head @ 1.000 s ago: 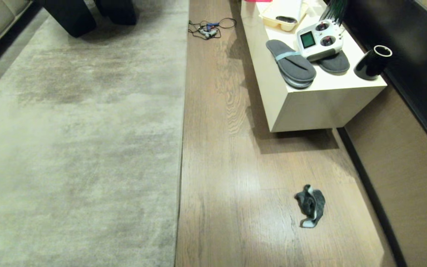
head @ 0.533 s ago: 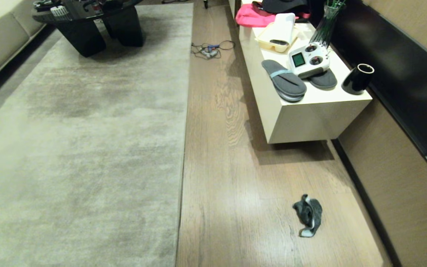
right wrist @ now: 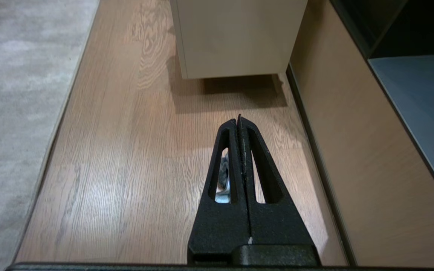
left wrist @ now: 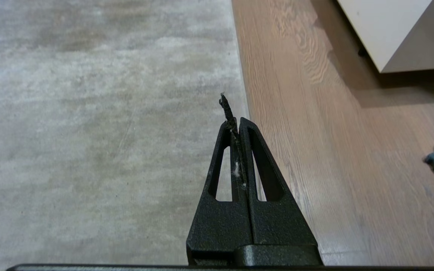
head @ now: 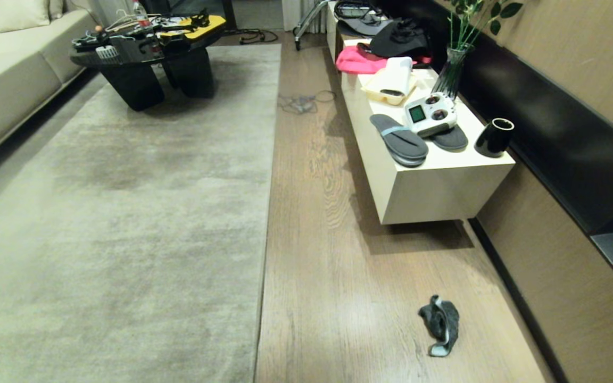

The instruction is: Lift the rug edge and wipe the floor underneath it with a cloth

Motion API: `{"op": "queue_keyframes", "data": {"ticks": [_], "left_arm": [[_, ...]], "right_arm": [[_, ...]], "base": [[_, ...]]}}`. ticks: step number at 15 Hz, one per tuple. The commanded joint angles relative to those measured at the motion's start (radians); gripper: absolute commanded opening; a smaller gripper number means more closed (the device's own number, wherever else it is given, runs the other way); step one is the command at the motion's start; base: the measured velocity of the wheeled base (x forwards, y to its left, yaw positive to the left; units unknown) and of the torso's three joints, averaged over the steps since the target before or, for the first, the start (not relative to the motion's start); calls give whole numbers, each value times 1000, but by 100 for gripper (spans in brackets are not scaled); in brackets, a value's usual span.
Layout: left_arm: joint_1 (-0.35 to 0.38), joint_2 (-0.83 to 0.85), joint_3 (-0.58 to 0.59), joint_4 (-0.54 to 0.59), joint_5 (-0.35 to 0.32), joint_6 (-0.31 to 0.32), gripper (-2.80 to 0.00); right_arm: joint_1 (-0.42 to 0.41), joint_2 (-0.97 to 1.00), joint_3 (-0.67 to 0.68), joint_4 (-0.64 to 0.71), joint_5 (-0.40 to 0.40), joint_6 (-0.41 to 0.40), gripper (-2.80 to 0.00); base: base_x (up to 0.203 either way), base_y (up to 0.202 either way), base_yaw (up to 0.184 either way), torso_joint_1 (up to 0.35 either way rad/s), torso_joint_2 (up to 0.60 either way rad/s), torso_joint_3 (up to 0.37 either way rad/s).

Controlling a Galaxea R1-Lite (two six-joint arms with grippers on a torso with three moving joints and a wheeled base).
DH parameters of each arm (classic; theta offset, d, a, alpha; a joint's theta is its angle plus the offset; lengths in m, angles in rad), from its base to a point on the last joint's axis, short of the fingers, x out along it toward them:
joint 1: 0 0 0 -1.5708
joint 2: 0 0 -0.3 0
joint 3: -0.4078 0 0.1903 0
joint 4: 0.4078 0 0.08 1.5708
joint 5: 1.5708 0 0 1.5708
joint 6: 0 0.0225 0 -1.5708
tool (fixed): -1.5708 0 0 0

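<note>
Rug edge: flat on floor, not yet lifted. Cloth: crumpled on bare floor, well apart from rug, awaiting pickup. Left end effector: closed, empty but for lint, above rug edge. Right end effector: closed, empty, over cloth.

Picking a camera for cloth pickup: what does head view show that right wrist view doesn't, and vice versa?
Head only: the whole cloth lying loose on the floor, the slippers and black cup on top of the cream cabinet, plus the coffee table and sofa. No arm appears there.
Right wrist only: the right gripper, shut and empty, with just a sliver of cloth showing through a finger slot.
Both: floor, rug edge, cabinet front, brown wall panel.
</note>
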Motion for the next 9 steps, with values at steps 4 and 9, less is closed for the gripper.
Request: {"op": "queue_keyframes", "data": {"ticks": [4, 9], "left_arm": [[0, 0, 0, 0, 0, 0, -280], [0, 0, 0, 0, 0, 2, -280]], "right_arm": [[0, 2, 0, -1, 0, 0, -280], [0, 2, 0, -1, 0, 0, -280]], "base": [[0, 0, 0, -1, 4, 205], [0, 0, 0, 1, 4, 202]]}}
